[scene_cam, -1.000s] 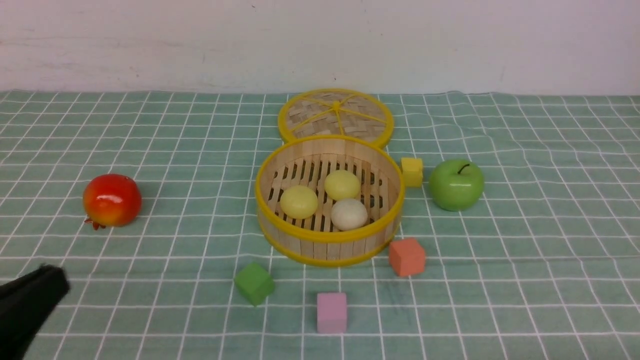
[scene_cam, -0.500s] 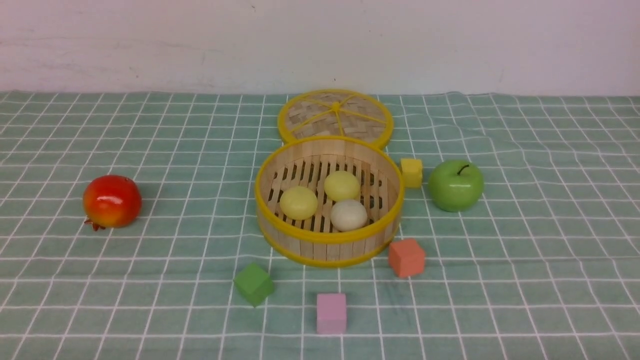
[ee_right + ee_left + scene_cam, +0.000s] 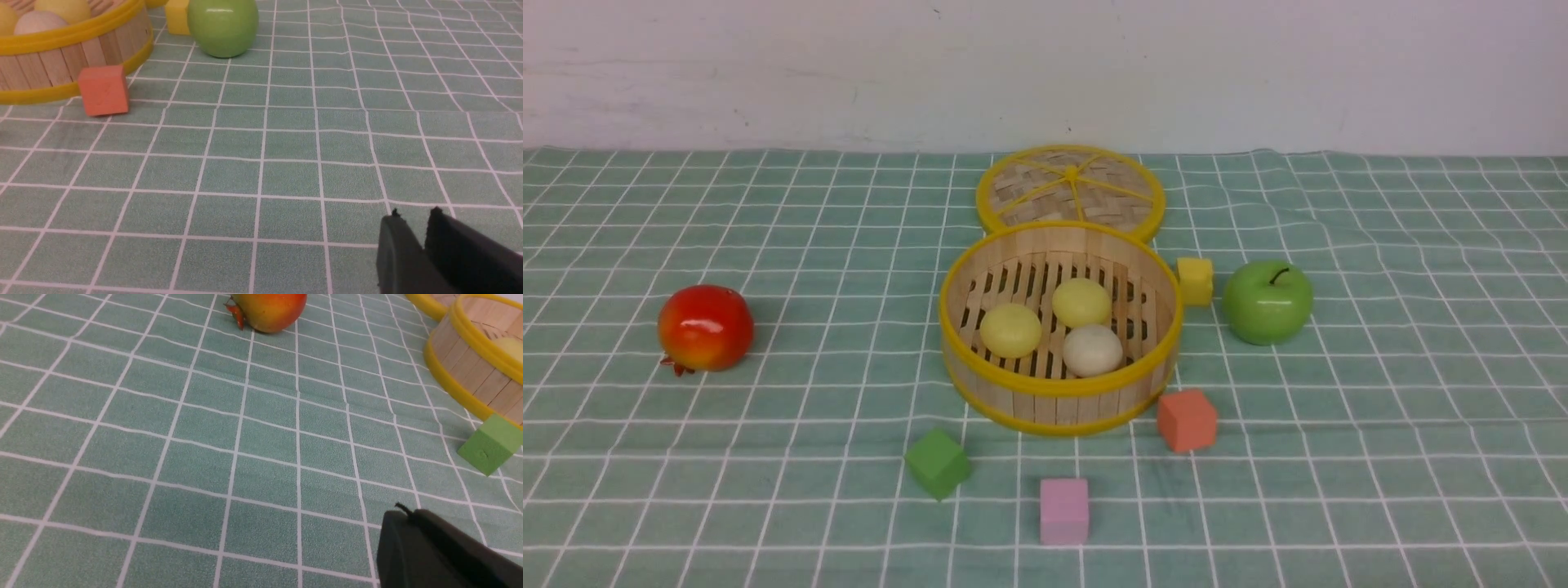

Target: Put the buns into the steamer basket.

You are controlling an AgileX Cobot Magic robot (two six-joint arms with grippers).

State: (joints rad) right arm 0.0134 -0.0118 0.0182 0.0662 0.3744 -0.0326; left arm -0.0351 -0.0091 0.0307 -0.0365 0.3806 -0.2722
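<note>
The front view looks forward across the table, facing the basket (image 3: 1058,327) squarely from moderate distance. Both wrist views sit low and close over the cloth, each catching the basket's edge from opposite sides, which the front view shares.

— What do I see for surfaces?
— I see a bamboo-strip steamer basket (image 3: 1058,392), smooth matt buns (image 3: 1011,330), a glossy apple (image 3: 1267,300), and a matt checked cloth (image 3: 1380,457).
</note>
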